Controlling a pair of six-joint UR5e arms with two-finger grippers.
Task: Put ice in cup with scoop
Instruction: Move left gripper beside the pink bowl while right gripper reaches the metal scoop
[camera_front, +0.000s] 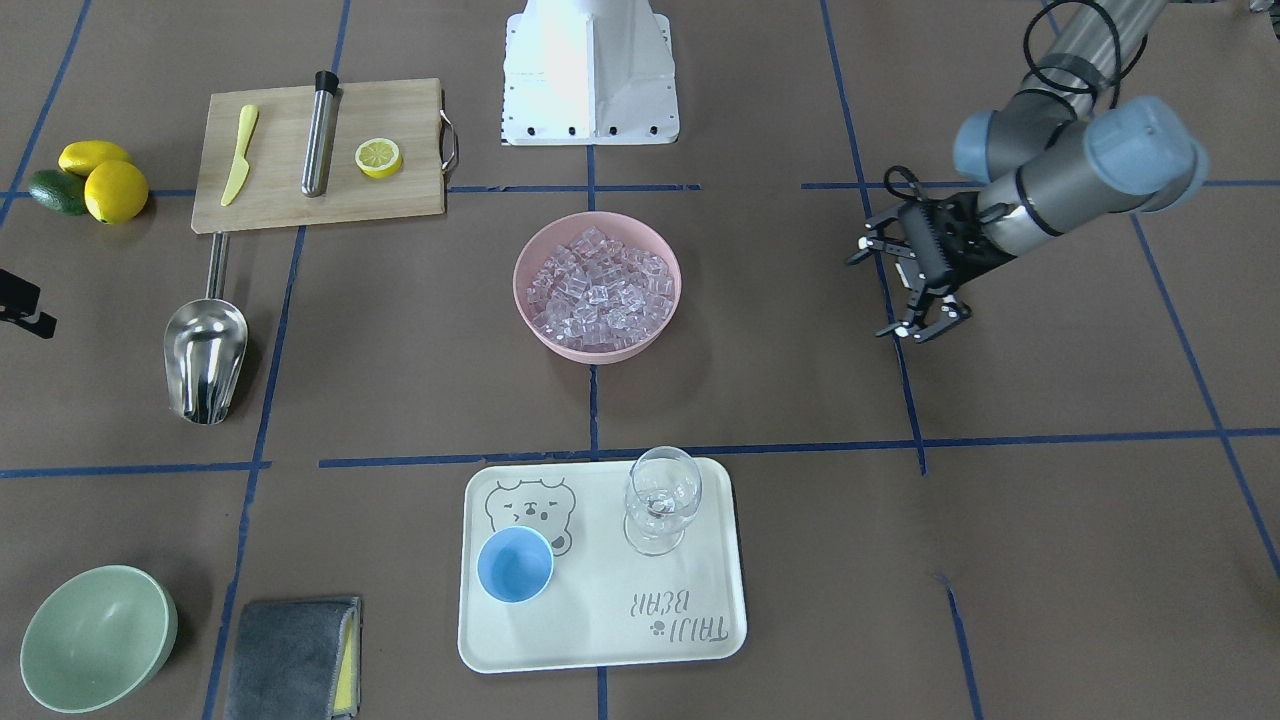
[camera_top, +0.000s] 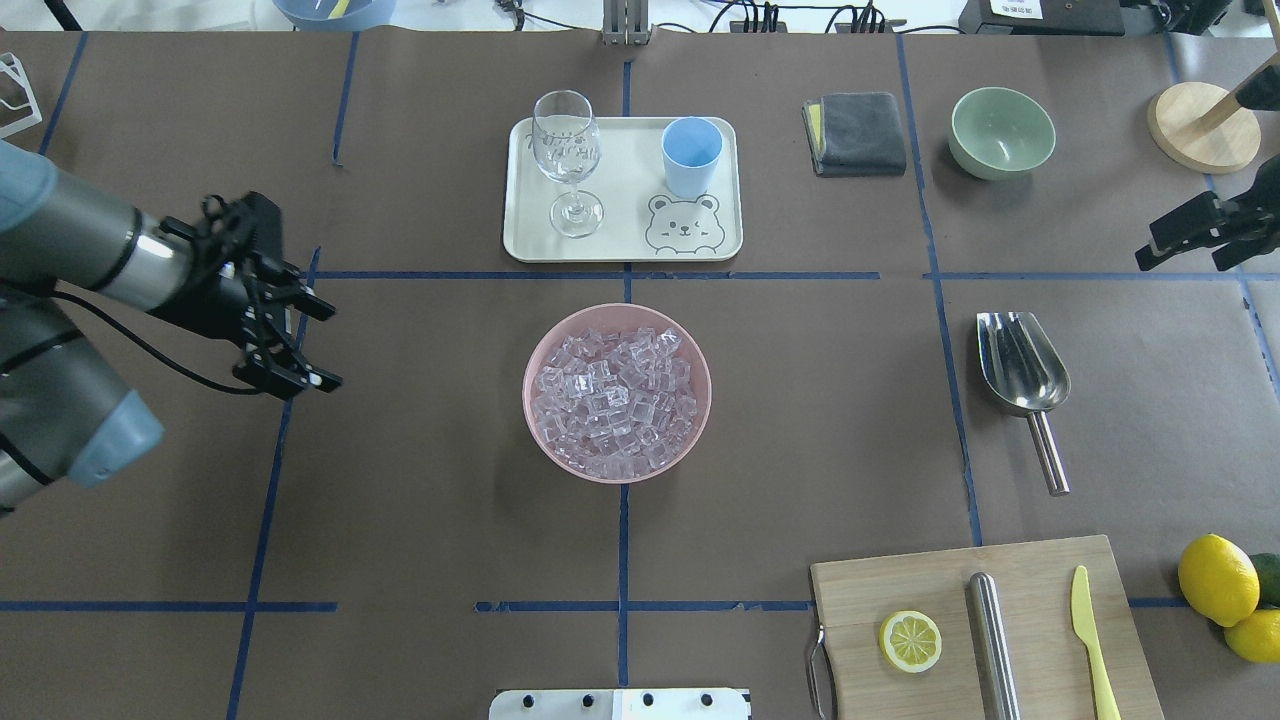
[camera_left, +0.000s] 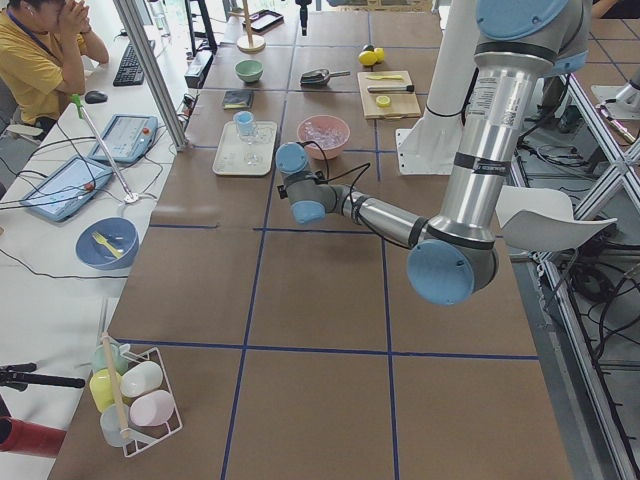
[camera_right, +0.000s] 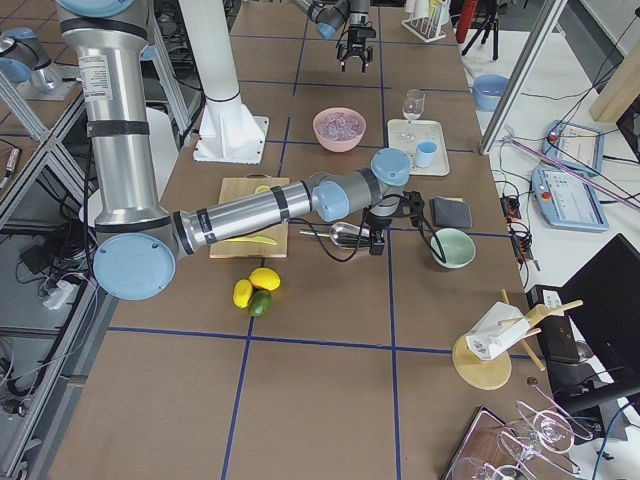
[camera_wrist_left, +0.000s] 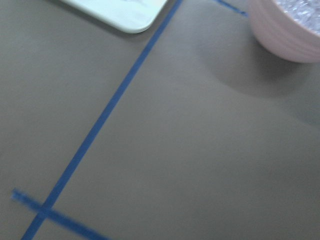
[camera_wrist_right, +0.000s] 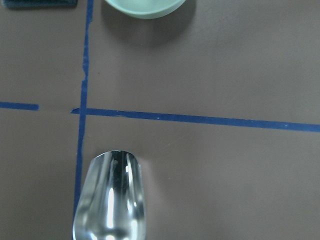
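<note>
Glassy ice (camera_top: 615, 395) cubes heap in a round pink bowl (camera_top: 530, 395). The shiny steel scoop (camera_top: 1022, 365) lies on the matte brown bench (camera_top: 800, 420). The left pincer (camera_top: 332, 346) is spread and empty; the right pincer (camera_top: 1190, 240) may be parted, but I cannot tell.

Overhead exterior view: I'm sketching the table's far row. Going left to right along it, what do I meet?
Wine glass → light-blue cup → folded grey cloth → pale green bowl → round wooden stand. The tray under glass and cup spans both, so I leave it out.

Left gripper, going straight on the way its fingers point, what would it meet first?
Most likely the bare brown table paper, short of the pink ice bowl; the left gripper tilts downward, though depth is unclear.
</note>
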